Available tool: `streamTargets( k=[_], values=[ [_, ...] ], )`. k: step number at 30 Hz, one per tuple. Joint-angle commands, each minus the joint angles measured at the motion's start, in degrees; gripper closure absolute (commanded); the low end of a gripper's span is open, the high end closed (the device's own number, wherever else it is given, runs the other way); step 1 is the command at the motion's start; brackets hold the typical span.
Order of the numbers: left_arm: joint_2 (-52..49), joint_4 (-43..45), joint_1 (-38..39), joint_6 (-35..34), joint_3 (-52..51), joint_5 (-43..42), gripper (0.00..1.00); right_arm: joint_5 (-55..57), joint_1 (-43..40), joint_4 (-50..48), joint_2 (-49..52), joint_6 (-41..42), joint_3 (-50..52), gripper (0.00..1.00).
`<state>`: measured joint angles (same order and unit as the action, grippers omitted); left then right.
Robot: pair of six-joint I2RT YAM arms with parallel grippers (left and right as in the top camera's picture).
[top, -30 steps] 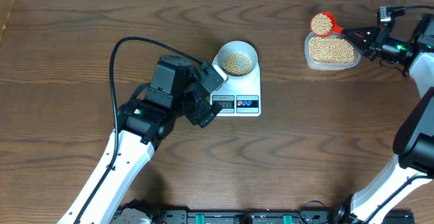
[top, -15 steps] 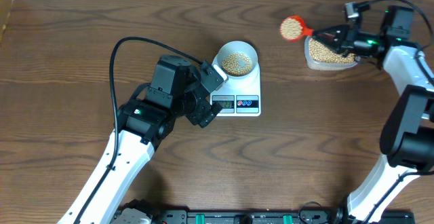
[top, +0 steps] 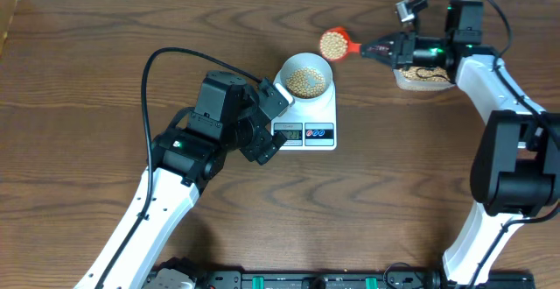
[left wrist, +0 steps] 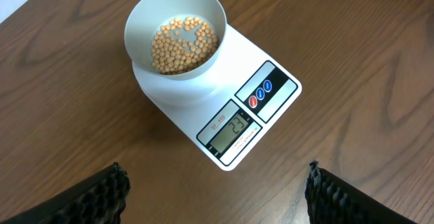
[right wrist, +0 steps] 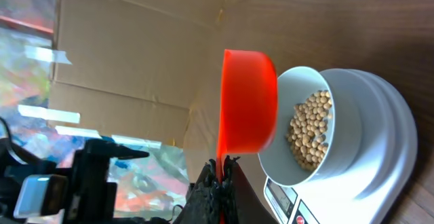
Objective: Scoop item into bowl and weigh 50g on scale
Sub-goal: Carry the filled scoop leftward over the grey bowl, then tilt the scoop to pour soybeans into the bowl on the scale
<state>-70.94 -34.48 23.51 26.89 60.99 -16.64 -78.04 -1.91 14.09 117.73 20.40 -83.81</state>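
Moved since half a second ago: red scoop [right wrist: 247, 102], full, carried from above the clear tub [top: 426, 77] leftward to just right of the bowl [top: 305, 74], upper centre of the overhead frame.

Item, right pincer [top: 378, 50]: clamped on the scoop handle.
Item, left pincer [left wrist: 215, 183]: spread wide, empty, hovering near the scale [top: 319, 130].
Item, bowl: seated on the scale, beans [left wrist: 183, 41] covering its bottom.

Step in hand: delivering another scoopful.
Next, as I judge it: tip gently over the bowl and stop by the display [left wrist: 234, 129].

The overhead camera looks straight down on the whole bench [top: 420, 193]. The left wrist view sits close above the scale [left wrist: 244, 61] and bowl [left wrist: 146, 13]; the sideways right wrist view shares them.
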Motion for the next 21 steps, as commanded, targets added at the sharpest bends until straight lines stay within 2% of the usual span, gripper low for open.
streamTargets(
  k=[1,14,21],
  values=[
    [0.2,0.0,-0.1,0.5,0.1,-0.7,0.14,1.0,1.4,-0.2,0.3,-2.3,0.3,0.99],
    [0.2,0.0,-0.1,0.5,0.1,-0.7,0.14,3.2,5.8,-0.2,0.3,-10.6,0.3,0.99],
    [0.2,0.0,-0.1,0.5,0.1,-0.7,0.14,10.1,7.6,-0.2,0.3,-11.3,0.3,0.99]
  ],
)
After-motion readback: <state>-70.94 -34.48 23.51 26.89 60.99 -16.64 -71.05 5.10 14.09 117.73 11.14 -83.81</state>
